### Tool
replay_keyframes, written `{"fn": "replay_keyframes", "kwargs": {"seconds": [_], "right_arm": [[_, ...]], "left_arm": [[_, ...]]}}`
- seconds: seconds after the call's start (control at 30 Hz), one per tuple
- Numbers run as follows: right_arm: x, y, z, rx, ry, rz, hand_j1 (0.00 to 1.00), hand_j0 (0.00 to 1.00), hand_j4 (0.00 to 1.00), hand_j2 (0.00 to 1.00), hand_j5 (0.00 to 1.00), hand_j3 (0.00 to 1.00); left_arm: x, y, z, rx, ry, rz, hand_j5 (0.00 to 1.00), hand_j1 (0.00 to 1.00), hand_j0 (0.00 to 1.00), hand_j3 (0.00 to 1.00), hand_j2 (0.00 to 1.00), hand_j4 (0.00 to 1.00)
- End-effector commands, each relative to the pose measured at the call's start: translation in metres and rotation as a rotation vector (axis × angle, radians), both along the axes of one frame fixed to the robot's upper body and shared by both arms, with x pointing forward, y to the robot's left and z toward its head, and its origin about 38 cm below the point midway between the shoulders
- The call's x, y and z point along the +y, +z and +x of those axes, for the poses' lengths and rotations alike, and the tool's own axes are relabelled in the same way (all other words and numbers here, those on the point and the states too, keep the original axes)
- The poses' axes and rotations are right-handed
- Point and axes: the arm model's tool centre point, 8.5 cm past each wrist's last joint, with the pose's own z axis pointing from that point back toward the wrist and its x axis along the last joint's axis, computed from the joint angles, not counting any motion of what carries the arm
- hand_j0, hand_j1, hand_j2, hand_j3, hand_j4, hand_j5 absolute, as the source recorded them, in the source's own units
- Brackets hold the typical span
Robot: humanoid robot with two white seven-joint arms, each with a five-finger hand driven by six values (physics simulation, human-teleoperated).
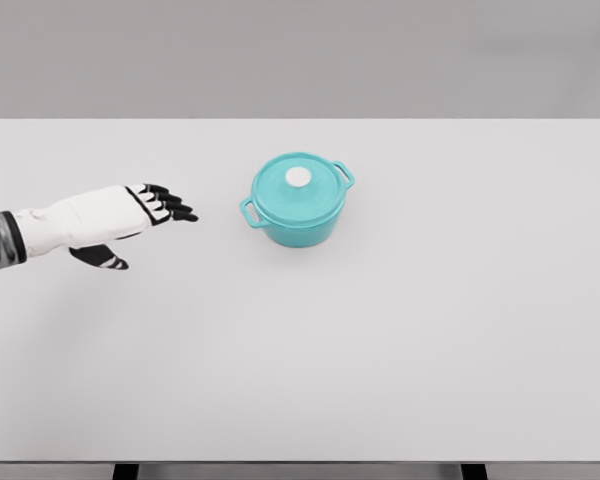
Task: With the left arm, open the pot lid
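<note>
A teal pot (298,222) stands on the white table a little above its middle, with a small handle on each side. Its teal lid (298,191) sits flat on top, carrying a round white knob (298,177). My left hand (148,220) comes in from the left edge and hovers left of the pot, a short gap from its near handle. Its black-tipped fingers (172,205) are stretched toward the pot and the thumb hangs below; it holds nothing. The right arm is out of sight.
The white table (430,330) fills most of the head view, with its far edge along a grey wall and its front edge near the bottom of the picture.
</note>
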Motion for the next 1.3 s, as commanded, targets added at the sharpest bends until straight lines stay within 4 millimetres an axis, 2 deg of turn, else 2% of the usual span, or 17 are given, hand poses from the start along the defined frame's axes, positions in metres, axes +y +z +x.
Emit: {"fn": "replay_keyframes", "kwargs": {"seconds": [0.0, 0.3, 0.4, 0.43, 0.5, 0.53, 0.63, 0.73, 0.77, 0.83, 0.97, 1.1, 1.2, 1.27], "right_arm": [[-0.001, 0.000, -0.001, 0.004, -0.001, -0.002, 1.00, 1.00, 1.00, 1.00, 1.00, 1.00], [-0.001, 0.000, -0.003, 0.006, -0.001, -0.003, 1.00, 1.00, 1.00, 1.00, 1.00, 1.00], [-0.001, 0.000, -0.003, 0.006, -0.001, -0.003, 1.00, 1.00, 1.00, 1.00, 1.00, 1.00], [-0.001, 0.000, -0.003, 0.006, -0.001, -0.003, 1.00, 1.00, 1.00, 1.00, 1.00, 1.00], [-0.001, 0.000, -0.003, 0.006, -0.001, -0.003, 1.00, 1.00, 1.00, 1.00, 1.00, 1.00], [-0.001, 0.000, -0.003, 0.006, -0.001, -0.003, 1.00, 1.00, 1.00, 1.00, 1.00, 1.00], [-0.001, 0.000, -0.003, 0.006, 0.000, -0.003, 1.00, 1.00, 1.00, 1.00, 1.00, 1.00], [-0.001, 0.000, -0.003, 0.006, 0.000, -0.003, 1.00, 1.00, 1.00, 1.00, 1.00, 1.00], [-0.001, 0.000, -0.003, 0.006, -0.001, -0.003, 1.00, 1.00, 1.00, 1.00, 1.00, 1.00], [-0.001, 0.000, -0.003, 0.006, -0.001, -0.003, 1.00, 1.00, 1.00, 1.00, 1.00, 1.00], [-0.001, 0.000, -0.003, 0.006, 0.000, -0.003, 1.00, 1.00, 1.00, 1.00, 1.00, 1.00], [-0.001, 0.000, -0.003, 0.006, -0.001, -0.003, 1.00, 1.00, 1.00, 1.00, 1.00, 1.00], [-0.001, 0.000, -0.003, 0.006, -0.001, -0.003, 1.00, 1.00, 1.00, 1.00, 1.00, 1.00], [-0.001, 0.000, -0.003, 0.006, 0.000, -0.003, 1.00, 1.00, 1.00, 1.00, 1.00, 1.00]], "left_arm": [[-0.004, -0.002, 0.000, 0.005, -0.006, -0.006, 1.00, 1.00, 1.00, 1.00, 1.00, 1.00], [-0.008, 0.004, 0.002, 0.012, -0.023, 0.032, 1.00, 1.00, 1.00, 1.00, 1.00, 1.00], [-0.024, 0.030, 0.018, -0.020, -0.071, 0.025, 1.00, 1.00, 1.00, 1.00, 1.00, 1.00], [-0.033, 0.029, 0.026, 0.020, -0.096, 0.005, 1.00, 1.00, 1.00, 1.00, 1.00, 1.00], [-0.073, 0.020, 0.033, 0.050, -0.201, 0.067, 1.00, 1.00, 1.00, 1.00, 1.00, 1.00], [-0.094, 0.025, 0.039, 0.039, -0.249, 0.091, 1.00, 1.00, 1.00, 1.00, 1.00, 1.00], [-0.116, 0.055, 0.059, -0.025, -0.275, 0.104, 1.00, 1.00, 1.00, 1.00, 1.00, 1.00], [-0.160, 0.084, 0.068, -0.083, -0.343, 0.060, 1.00, 1.00, 1.00, 1.00, 1.00, 1.00], [-0.172, 0.090, 0.070, -0.096, -0.361, 0.050, 1.00, 1.00, 1.00, 1.00, 1.00, 1.00], [-0.185, 0.087, 0.075, -0.084, -0.365, 0.035, 1.00, 1.00, 1.00, 1.00, 1.00, 1.00], [-0.165, 0.070, 0.103, -0.014, -0.254, 0.039, 1.00, 1.00, 1.00, 1.00, 1.00, 1.00], [-0.186, 0.064, 0.103, -0.004, -0.285, 0.051, 1.00, 1.00, 1.00, 1.00, 1.00, 1.00], [-0.184, 0.069, 0.107, -0.012, -0.275, 0.054, 1.00, 1.00, 1.00, 1.00, 1.00, 1.00], [-0.181, 0.066, 0.111, -0.002, -0.259, 0.060, 1.00, 1.00, 1.00, 1.00, 1.00, 1.00]]}}
